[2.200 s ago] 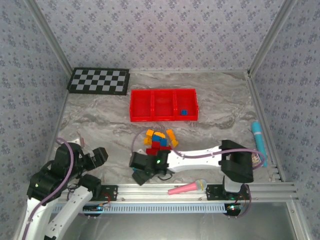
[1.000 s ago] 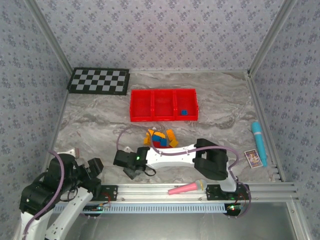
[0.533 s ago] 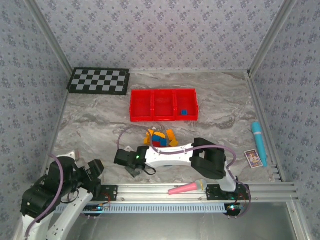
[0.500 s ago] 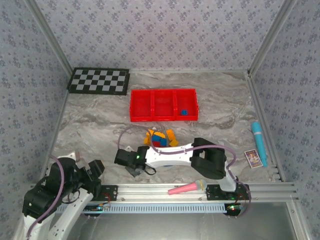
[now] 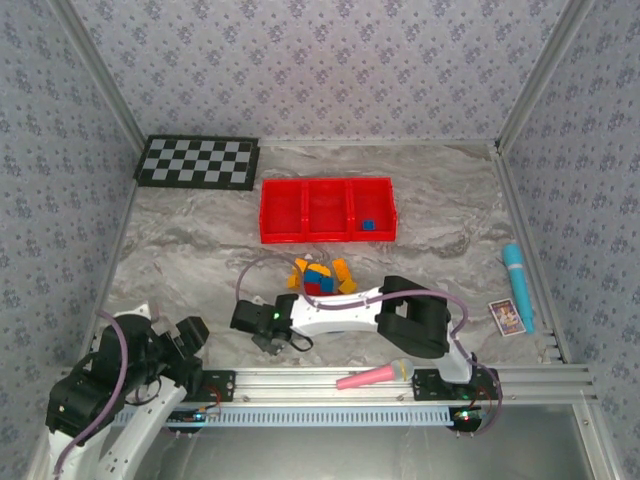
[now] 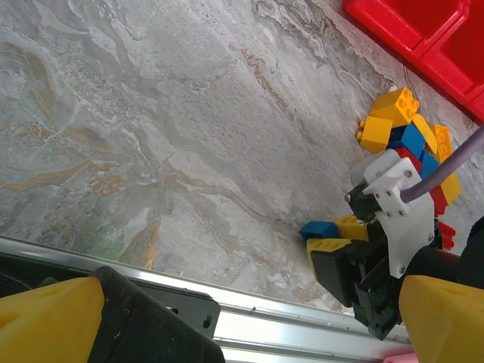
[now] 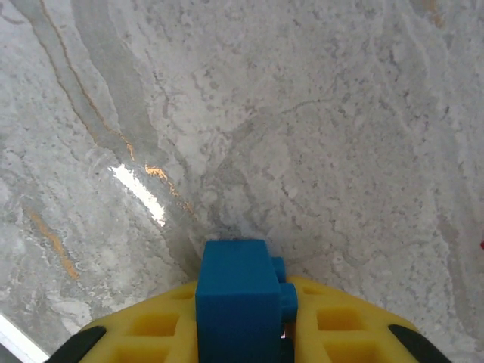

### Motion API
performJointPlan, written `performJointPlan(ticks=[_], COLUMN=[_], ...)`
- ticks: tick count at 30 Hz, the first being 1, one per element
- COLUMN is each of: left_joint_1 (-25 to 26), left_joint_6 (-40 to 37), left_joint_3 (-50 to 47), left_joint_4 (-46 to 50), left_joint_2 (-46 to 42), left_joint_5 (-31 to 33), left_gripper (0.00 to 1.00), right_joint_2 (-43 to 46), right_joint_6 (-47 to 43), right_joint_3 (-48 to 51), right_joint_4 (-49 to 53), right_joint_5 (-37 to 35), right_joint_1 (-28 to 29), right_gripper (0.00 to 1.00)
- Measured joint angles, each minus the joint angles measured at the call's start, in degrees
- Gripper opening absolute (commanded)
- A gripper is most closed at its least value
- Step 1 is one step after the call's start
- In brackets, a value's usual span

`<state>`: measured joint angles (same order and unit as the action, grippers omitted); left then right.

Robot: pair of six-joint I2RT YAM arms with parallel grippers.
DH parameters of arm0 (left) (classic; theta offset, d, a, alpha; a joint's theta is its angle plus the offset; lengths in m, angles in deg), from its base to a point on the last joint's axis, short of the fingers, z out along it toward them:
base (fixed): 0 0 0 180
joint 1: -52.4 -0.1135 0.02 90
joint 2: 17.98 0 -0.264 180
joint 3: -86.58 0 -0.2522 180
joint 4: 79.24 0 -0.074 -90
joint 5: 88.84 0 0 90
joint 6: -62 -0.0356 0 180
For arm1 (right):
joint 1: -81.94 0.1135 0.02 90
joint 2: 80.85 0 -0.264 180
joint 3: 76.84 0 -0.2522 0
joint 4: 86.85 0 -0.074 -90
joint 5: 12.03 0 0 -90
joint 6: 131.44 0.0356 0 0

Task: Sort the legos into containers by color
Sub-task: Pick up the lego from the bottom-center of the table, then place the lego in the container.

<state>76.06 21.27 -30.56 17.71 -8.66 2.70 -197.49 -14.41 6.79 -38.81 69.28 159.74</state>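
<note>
A shallow bright red tray (image 5: 327,239) lies in the upper middle of the top view, its three compartments side by side. The right compartment holds a lone blue brick (image 5: 368,225). Just below the tray and apart from it, a loose heap of legos (image 5: 320,277) in orange-yellow, blue and red sits on the surface. At the bottom centre of the right wrist view, a second blue brick (image 7: 236,299), studs facing right, is pinched between the yellow pads of the right end effector (image 7: 243,333).

From above and behind you see the whole counter (image 5: 200,255); both wrist views look down closer, left sharing the legos (image 6: 404,136).
</note>
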Motion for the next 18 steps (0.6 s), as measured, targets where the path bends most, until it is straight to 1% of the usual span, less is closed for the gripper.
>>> performJointPlan(ticks=[6,12,13,15,16,18], left_joint_1=[0.0,0.0,0.0,0.0,0.0,-0.02], left_joint_6=[0.37,0.98,1.11,2.03,2.03,2.95], left_joint_3=[-0.52,-1.31,-1.97,-4.37,-5.75,-8.02], left_joint_4=[-1.03,-3.87,-5.35,-9.07,-11.04,-14.58], left_joint_2=[0.0,0.07,0.2,1.03,1.86,3.21], left_joint_5=[0.0,-1.27,-1.84,-5.79,-6.34,-9.38], left_gripper=[1.0,1.0,1.0,1.0,1.0,1.0], right_joint_2=[5.35,16.65,18.93,22.01,23.39,25.38], right_joint_6=[-0.13,-1.22,-1.66,-2.71,-3.34,-4.96], right_joint_3=[4.24,8.68,9.33,9.97,10.08,10.12], right_joint_4=[-0.63,-2.84,-3.23,-3.43,-3.43,-3.41], right_joint_5=[1.27,2.71,3.04,3.45,3.48,3.32], right_joint_1=[-2.25,-7.1,-8.52,-11.32,-13.18,-17.53], right_gripper=[0.15,0.14,0.14,0.13,0.13,0.12])
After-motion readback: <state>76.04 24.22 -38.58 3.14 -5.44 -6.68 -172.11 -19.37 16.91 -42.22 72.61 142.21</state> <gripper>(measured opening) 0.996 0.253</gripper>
